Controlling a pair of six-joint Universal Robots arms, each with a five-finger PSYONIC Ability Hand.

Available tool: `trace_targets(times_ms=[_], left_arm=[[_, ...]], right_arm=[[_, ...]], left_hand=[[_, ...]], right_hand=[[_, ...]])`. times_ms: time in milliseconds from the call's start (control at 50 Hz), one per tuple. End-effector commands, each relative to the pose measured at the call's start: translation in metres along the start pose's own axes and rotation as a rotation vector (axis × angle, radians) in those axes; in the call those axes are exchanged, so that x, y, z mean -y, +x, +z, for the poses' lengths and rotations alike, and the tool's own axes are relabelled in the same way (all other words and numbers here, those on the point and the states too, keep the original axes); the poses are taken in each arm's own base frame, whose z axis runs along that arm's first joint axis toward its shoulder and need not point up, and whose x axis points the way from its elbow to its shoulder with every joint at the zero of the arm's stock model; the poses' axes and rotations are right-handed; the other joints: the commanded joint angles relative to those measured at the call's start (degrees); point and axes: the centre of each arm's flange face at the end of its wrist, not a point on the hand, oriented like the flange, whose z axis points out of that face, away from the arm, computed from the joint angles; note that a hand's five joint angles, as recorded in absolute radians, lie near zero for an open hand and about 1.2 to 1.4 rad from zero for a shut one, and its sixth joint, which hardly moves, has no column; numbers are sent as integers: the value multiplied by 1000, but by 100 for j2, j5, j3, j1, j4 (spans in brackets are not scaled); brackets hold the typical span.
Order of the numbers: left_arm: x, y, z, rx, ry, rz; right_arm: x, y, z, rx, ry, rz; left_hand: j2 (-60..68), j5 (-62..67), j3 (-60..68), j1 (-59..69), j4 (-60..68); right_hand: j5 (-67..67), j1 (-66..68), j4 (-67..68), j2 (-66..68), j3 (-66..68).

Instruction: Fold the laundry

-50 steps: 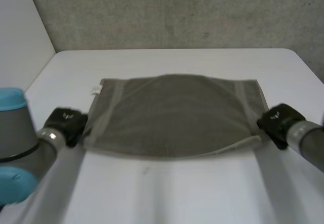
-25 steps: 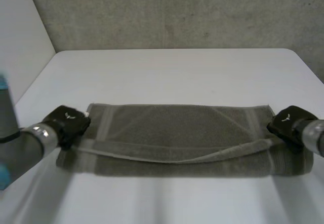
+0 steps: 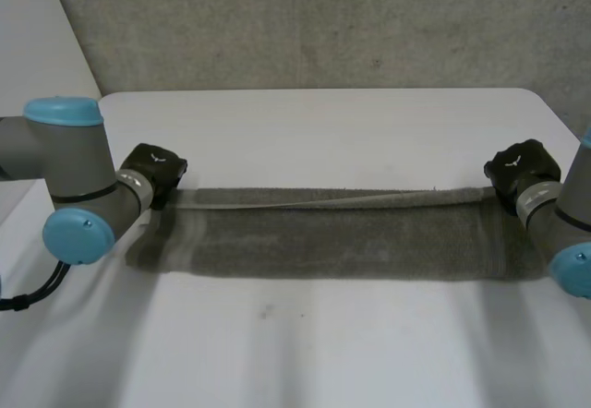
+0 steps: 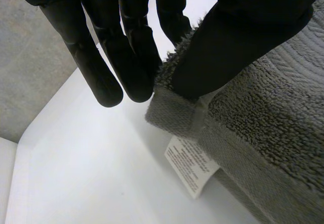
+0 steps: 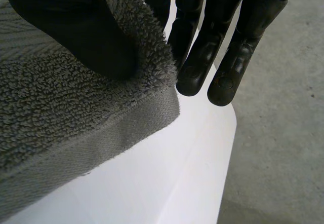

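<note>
Towel (image 3: 351,199) stretched into a level band, only its gripped edge lifted, the rest hanging down onto the table (image 3: 305,122). Progress judged early: no finished fold laid down; layer count along the band not readable; lay-down, further folds and smoothing outstanding. Just under the towel's left corner, care label (image 4: 191,165) hanging free. At the towel's left end, left hand (image 3: 152,170): fingers (image 4: 126,57) nearly straight, thumb (image 4: 238,36) clamping the towel's corner against them. At the towel's right end, right hand (image 3: 522,170): fingers (image 5: 202,41) likewise extended, thumb (image 5: 76,26) pressed into the pile of the towel's corner, pinching it. Treat both grasps as pinch holds, not wraps. Expect sag at the towel's middle if either pinch loosens.
</note>
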Motion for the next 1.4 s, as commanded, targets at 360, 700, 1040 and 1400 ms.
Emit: trace_targets(times_ms=[360,700,1040,1400], left_arm=[[5,12,5,-3,34,21],[60,-24,-87,85,195,-59],[14,3,-104,124,283,-200],[4,10,-104,119,277,-200]], right_arm=[[14,-9,15,-134,50,4],[37,17,-63,-2,101,164],[-39,14,-91,178,-110,311],[-76,-2,-63,181,-39,343]], left_hand=[[-5876,-5834,-5882,-5636,-5888],[-5943,-5901,-5950,-5704,-5955],[-5943,-5901,-5950,-5704,-5955],[-5943,-5901,-5950,-5704,-5955]], right_hand=[[-5551,-4457,-5836,-5714,-5788],[-5551,-4457,-5836,-5714,-5788],[-5324,-4230,-5609,-5487,-5561],[104,1198,-181,-59,-133]])
